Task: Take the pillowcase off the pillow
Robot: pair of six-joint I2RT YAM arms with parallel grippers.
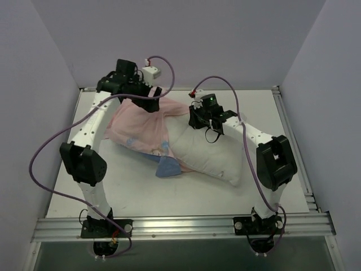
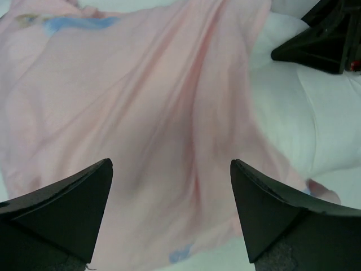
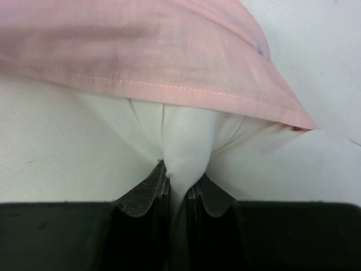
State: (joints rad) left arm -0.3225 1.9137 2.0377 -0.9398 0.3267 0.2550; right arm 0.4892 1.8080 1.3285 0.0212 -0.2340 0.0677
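The pillowcase (image 1: pixel 141 129) lies turned pink side out over the left end of the white pillow (image 1: pixel 211 155), with a blue corner (image 1: pixel 168 167) showing at the front. My left gripper (image 1: pixel 151 101) hovers open above the far edge of the pillowcase (image 2: pixel 141 101), with nothing between its fingers (image 2: pixel 84 195). My right gripper (image 1: pixel 204 119) is shut on a pinch of the pillow's white fabric (image 3: pixel 186 141), just below the pillowcase's pink hem (image 3: pixel 169 84). The right half of the pillow is bare.
The white table (image 1: pixel 130 186) has a metal rail (image 1: pixel 180 226) along its near edge. Purple cables (image 1: pixel 51 141) loop from both arms. Grey walls close in on three sides.
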